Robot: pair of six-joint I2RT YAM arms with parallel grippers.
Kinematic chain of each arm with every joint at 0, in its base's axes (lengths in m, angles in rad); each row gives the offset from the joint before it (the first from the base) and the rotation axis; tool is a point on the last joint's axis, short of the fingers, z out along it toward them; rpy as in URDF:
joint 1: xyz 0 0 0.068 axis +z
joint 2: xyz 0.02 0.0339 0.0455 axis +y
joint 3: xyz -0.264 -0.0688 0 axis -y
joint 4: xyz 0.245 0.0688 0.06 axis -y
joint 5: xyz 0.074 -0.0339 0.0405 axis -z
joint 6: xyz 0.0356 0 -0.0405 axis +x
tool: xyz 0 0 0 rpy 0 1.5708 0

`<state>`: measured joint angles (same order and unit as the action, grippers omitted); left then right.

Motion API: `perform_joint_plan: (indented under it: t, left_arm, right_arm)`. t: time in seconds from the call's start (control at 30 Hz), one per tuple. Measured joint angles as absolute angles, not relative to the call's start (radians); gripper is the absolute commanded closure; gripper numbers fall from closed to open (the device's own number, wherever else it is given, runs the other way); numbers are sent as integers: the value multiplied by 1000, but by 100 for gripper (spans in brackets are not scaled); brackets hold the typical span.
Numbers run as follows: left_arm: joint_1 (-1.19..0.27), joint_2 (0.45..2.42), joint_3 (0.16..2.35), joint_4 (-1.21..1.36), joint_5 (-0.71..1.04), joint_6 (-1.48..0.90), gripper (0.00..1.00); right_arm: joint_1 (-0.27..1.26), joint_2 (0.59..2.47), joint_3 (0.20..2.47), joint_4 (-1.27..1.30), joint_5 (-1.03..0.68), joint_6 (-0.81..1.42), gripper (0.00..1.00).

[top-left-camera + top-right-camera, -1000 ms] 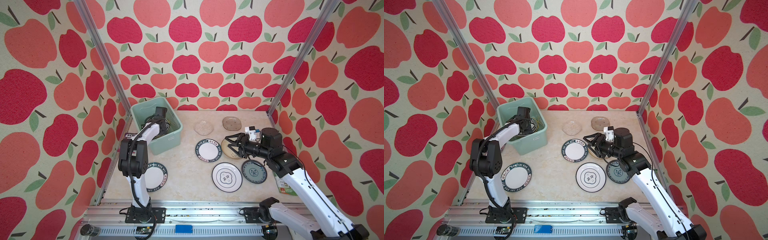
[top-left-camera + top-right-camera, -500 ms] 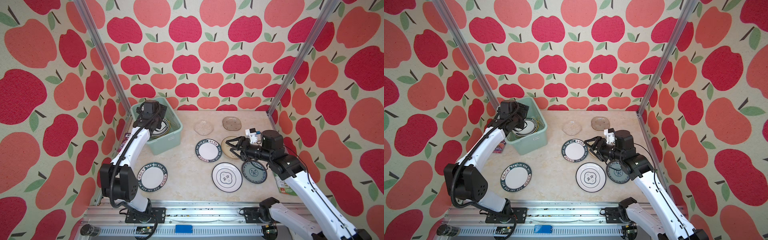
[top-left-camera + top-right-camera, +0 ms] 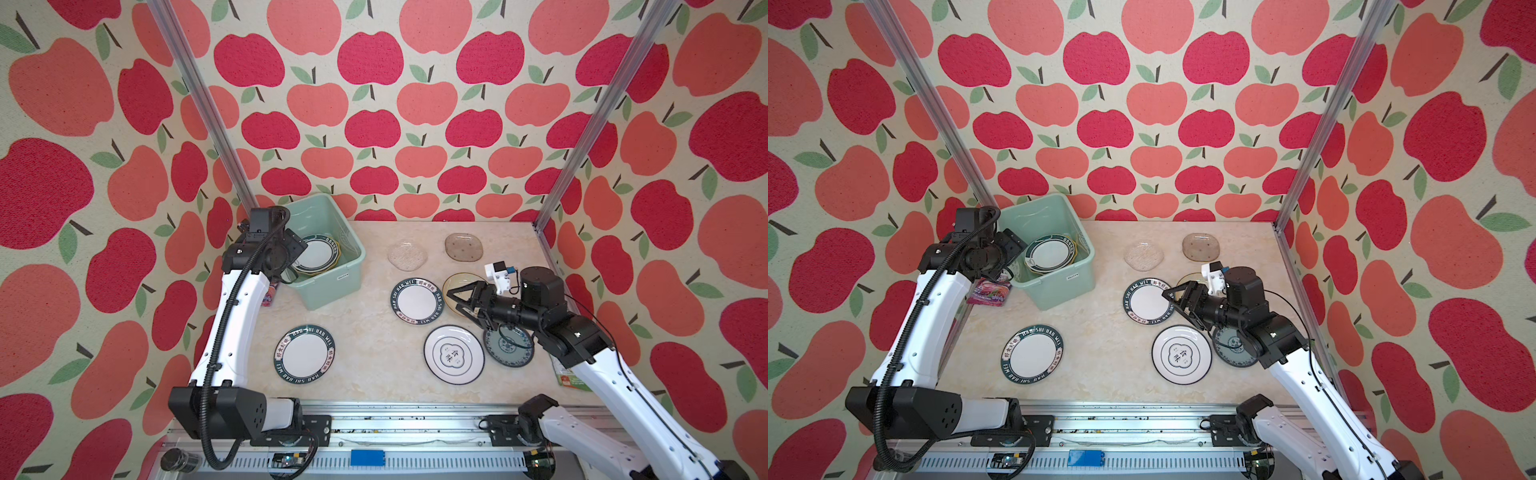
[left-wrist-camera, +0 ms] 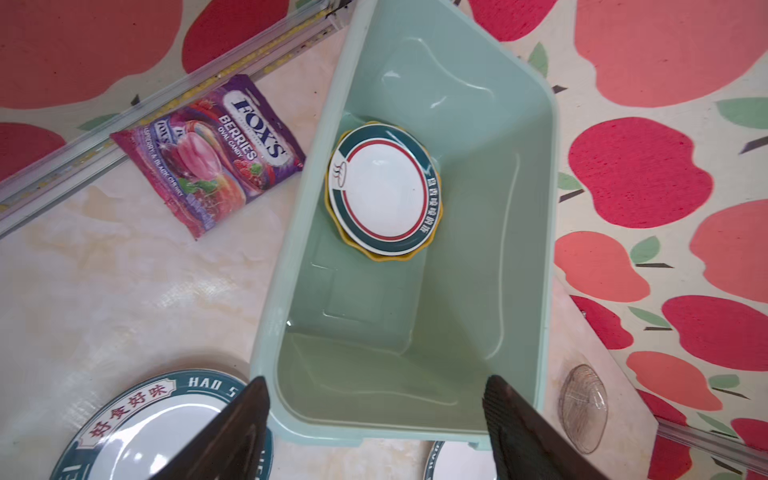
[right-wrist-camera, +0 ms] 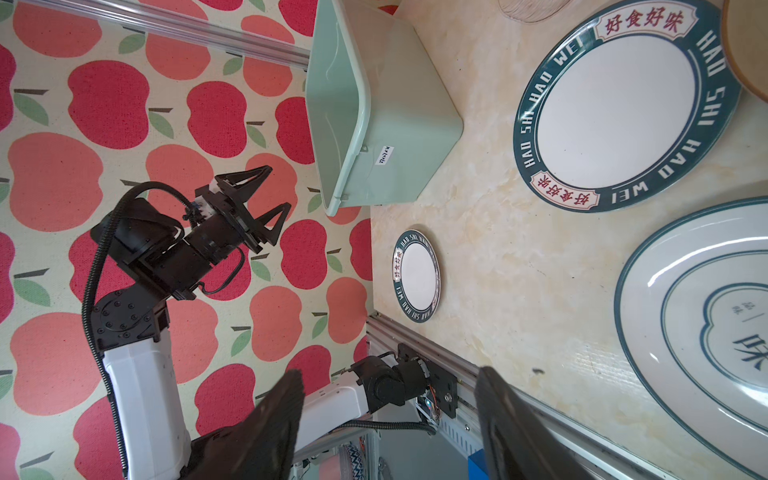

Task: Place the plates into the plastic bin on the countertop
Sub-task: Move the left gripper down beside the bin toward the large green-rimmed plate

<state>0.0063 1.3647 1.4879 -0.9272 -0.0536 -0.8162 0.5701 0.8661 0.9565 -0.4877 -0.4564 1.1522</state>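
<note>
We see both tools gaping empty: left tool [image 4: 374, 380] over the mint-green bin [image 4: 478, 187], which holds a green-rimmed plate [image 4: 380, 191] atop a yellow plate [image 4: 386, 258]; right tool [image 5: 388, 372] near the cream plate [image 3: 456, 280] on the desk [image 3: 365, 332].

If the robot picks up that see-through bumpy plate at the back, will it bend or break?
The clear plate looks like glass, so probably stiff and breakable if dropped. It lies flat on the countertop with a low rim, so gripping its edge may be tricky.
</note>
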Motion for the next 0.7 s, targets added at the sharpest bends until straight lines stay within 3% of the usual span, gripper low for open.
perform_joint_plan:
  t: [0.43, 0.7]
  left_arm:
    - [93, 1466, 1381, -887, 35, -812, 38]
    - [94, 1562, 1387, -894, 20, -765, 66]
  right_arm:
    - [609, 827, 903, -464, -410, 1158, 32]
    - [609, 799, 864, -459, -400, 1172, 32]
